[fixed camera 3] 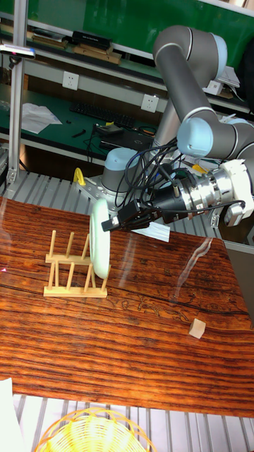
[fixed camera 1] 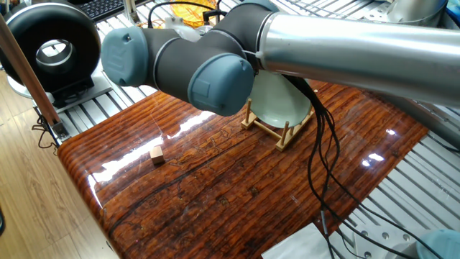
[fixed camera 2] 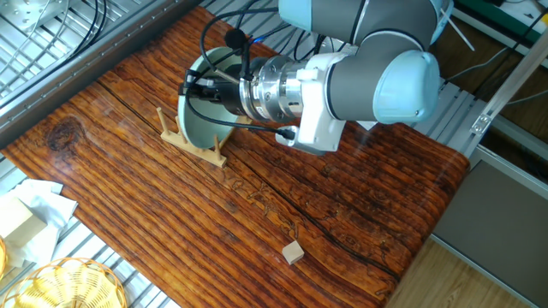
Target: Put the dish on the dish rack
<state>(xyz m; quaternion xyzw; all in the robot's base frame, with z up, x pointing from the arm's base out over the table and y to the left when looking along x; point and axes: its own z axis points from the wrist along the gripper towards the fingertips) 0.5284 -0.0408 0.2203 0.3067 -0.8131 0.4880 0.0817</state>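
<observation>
At near edge of table: yellow basket, clear of work. Mid-table, toward right edge: small wooden cube, well apart from rack. Toward far left corner: dish rack, dish standing on edge in end slot, face toward gripper, long axis near vertical, slight tilt. Gripper at dish rim; whether closed on it, cannot tell. Risk, as judged: pulling away while snagged tips dish out of end pegs or drags light rack.

Wood cube, wicker basket
</observation>
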